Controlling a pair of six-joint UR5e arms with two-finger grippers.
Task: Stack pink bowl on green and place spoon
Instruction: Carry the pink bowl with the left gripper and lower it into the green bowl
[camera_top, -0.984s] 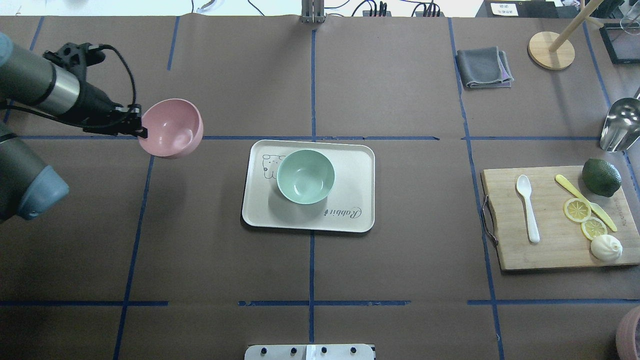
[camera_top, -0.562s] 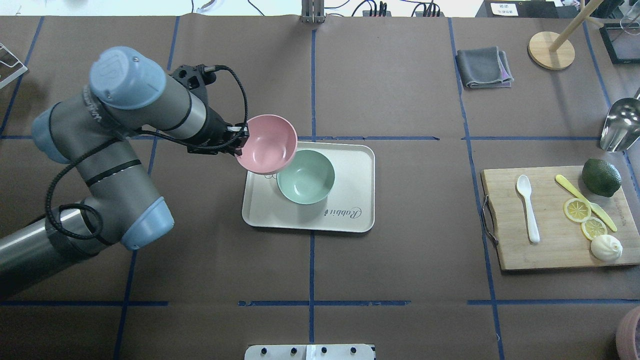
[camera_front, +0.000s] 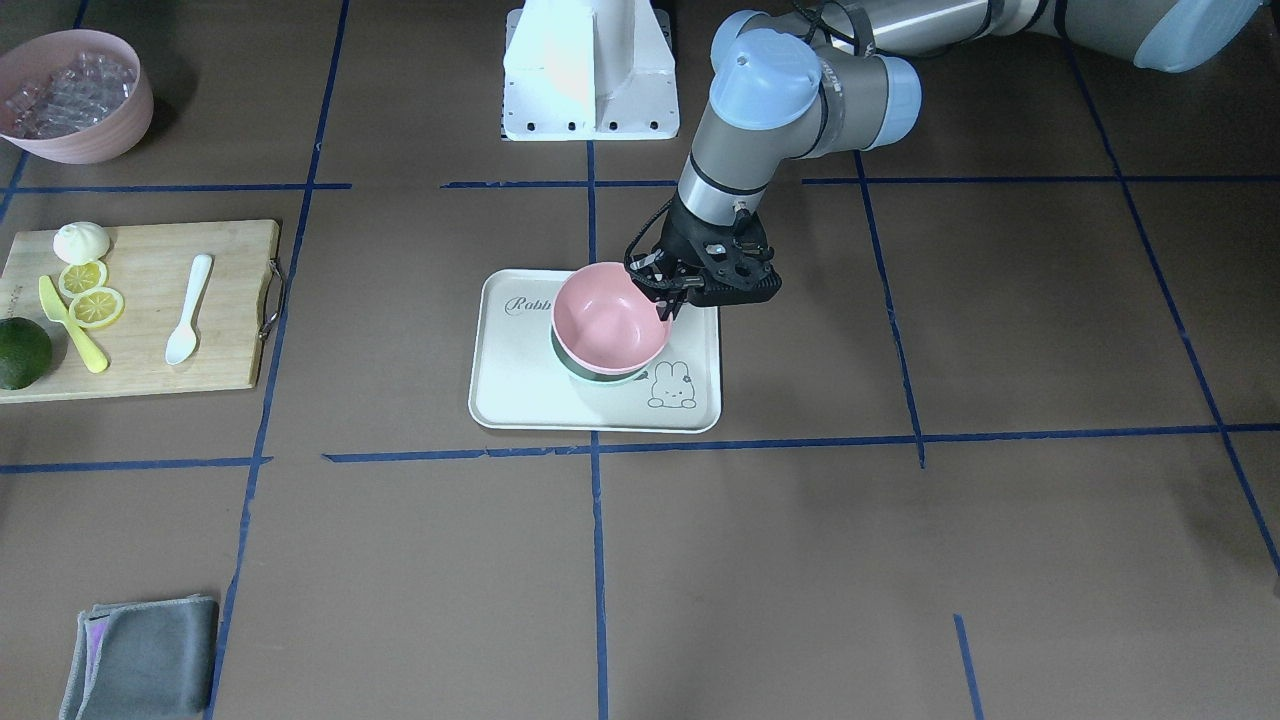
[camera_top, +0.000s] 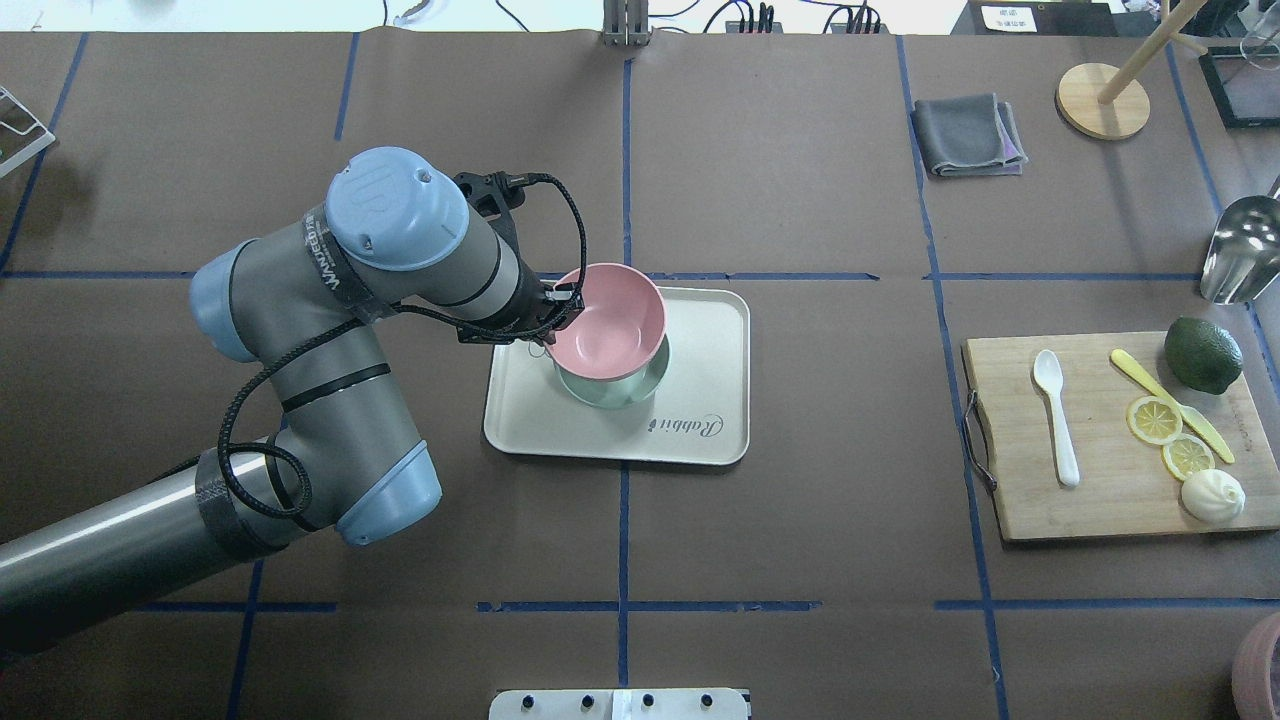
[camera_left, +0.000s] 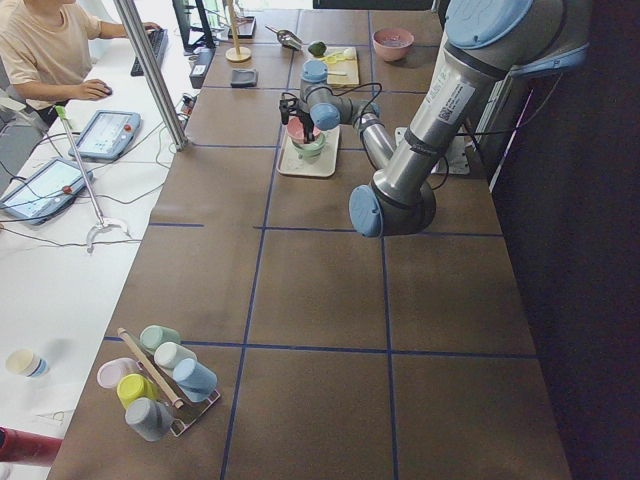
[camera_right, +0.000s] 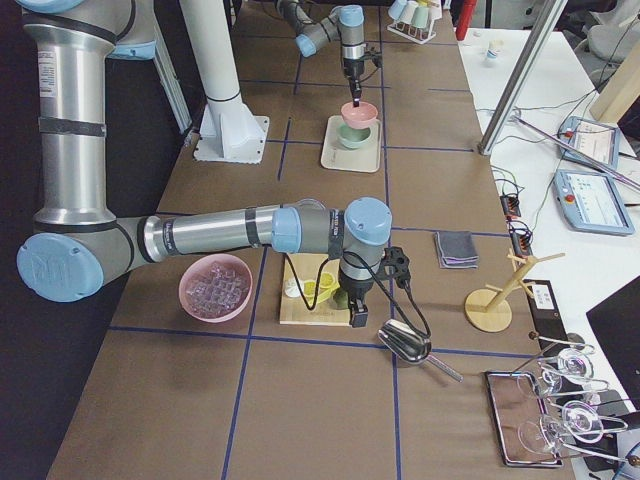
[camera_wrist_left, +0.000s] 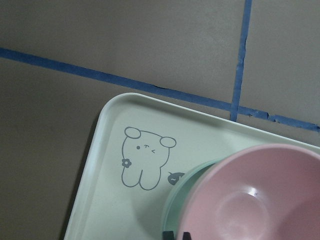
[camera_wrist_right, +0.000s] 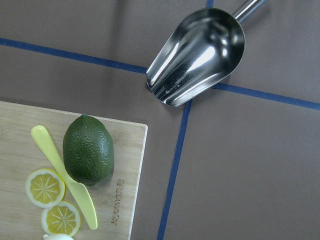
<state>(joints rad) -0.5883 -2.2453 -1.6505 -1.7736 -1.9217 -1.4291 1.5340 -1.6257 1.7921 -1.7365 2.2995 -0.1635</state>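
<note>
My left gripper (camera_top: 560, 305) is shut on the near-left rim of the pink bowl (camera_top: 608, 320) and holds it upright over the green bowl (camera_top: 615, 388), which stands on the cream tray (camera_top: 700, 425). The pink bowl (camera_front: 608, 320) covers most of the green bowl (camera_front: 598, 376); I cannot tell if they touch. In the left wrist view the pink bowl (camera_wrist_left: 250, 200) sits slightly off-centre over the green bowl (camera_wrist_left: 184, 187). The white spoon (camera_top: 1055, 410) lies on the wooden cutting board (camera_top: 1030, 500) at the right. My right gripper (camera_right: 357, 318) hangs by that board; I cannot tell if it is open.
The board also holds a green fruit (camera_top: 1202, 354), lemon slices (camera_top: 1170, 435), a yellow knife (camera_top: 1150, 380) and a white bun (camera_top: 1212, 494). A metal scoop (camera_top: 1240, 250), a grey cloth (camera_top: 968, 135) and a wooden stand (camera_top: 1102, 100) lie at the far right. A pink bowl of ice (camera_front: 72, 95) stands near the robot.
My left arm has swung right with the pink bowl, from over the table's left side to over the green bowl on the tray, and lower. The spoon has not moved.
</note>
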